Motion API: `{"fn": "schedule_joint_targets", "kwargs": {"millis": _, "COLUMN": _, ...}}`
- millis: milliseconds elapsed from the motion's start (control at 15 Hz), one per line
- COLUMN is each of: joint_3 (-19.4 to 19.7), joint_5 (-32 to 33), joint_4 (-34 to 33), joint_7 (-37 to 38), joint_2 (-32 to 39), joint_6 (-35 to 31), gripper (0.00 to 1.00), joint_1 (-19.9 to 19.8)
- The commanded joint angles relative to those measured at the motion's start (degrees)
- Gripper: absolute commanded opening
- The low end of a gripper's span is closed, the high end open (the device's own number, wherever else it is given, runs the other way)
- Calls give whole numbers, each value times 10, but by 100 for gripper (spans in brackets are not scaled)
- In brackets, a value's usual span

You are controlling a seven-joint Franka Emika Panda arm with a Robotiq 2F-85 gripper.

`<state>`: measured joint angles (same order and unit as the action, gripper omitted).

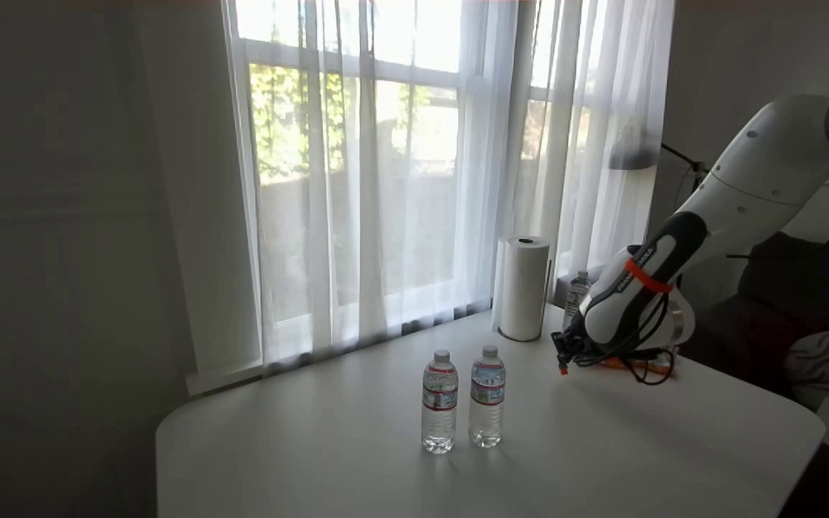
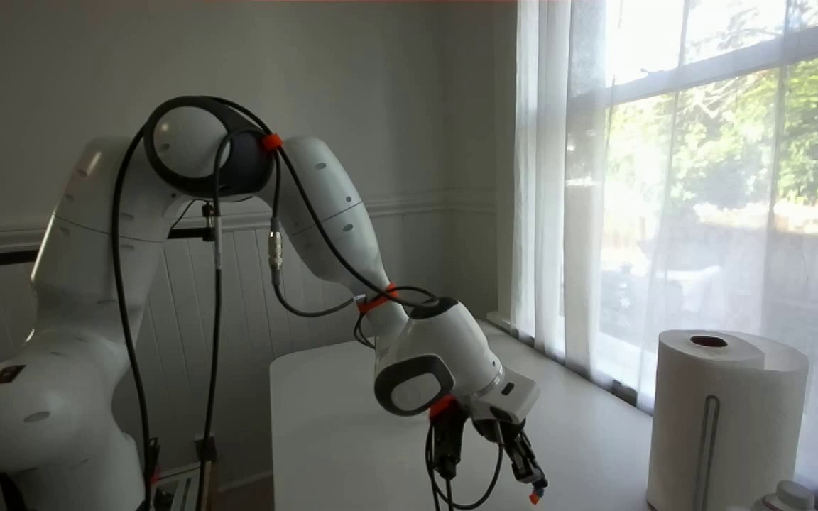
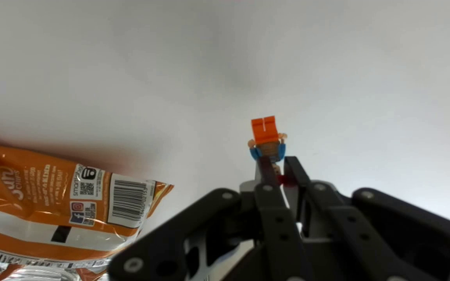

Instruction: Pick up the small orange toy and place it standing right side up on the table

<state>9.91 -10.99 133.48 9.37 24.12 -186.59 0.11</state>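
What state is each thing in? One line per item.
Orange toy: gripped at the head end, legs slanting down
Tool: shut on it
Front bottle and its neighbour: both upright, capped
Rear bottle: upright, capped, partly hidden
Chip bag: lying flat, barcode up; sealed or open, can't tell
Paper towel roll: standing on end
Curtains: drawn, letting light through
Lamp: on or off, can't tell

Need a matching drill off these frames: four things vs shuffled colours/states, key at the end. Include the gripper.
1. toy minifigure
2. Sun Chips bag
3. paper towel roll
4. gripper

A. white, standing upright
B. closed on another listed item
C. orange legs, blue sleeves
D. lying down, orange with a white band

Pairs: 1-C, 2-D, 3-A, 4-B
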Motion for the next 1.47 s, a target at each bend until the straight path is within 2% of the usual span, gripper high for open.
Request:
{"fn": "schedule_joint_targets", "kwargs": {"millis": 0, "joint_3": 44, "joint_5": -12, "joint_4": 19, "joint_7": 7, "joint_2": 19, "joint_6": -58, "gripper": 3, "joint_1": 50}}
{"fn": "schedule_joint_targets", "kwargs": {"millis": 267, "joint_3": 68, "joint_5": -25, "joint_4": 28, "joint_7": 3, "joint_2": 38, "joint_6": -114, "gripper": 3, "joint_1": 86}}
{"fn": "schedule_joint_targets", "kwargs": {"millis": 533, "joint_3": 55, "joint_5": -65, "joint_4": 29, "joint_7": -12, "joint_2": 57, "joint_6": -166, "gripper": 3, "joint_1": 91}}
{"fn": "schedule_joint_targets", "kwargs": {"millis": 1400, "joint_3": 14, "joint_5": -102, "joint_4": 26, "joint_7": -22, "joint_2": 104, "joint_6": -273, "gripper": 3, "joint_1": 78}}
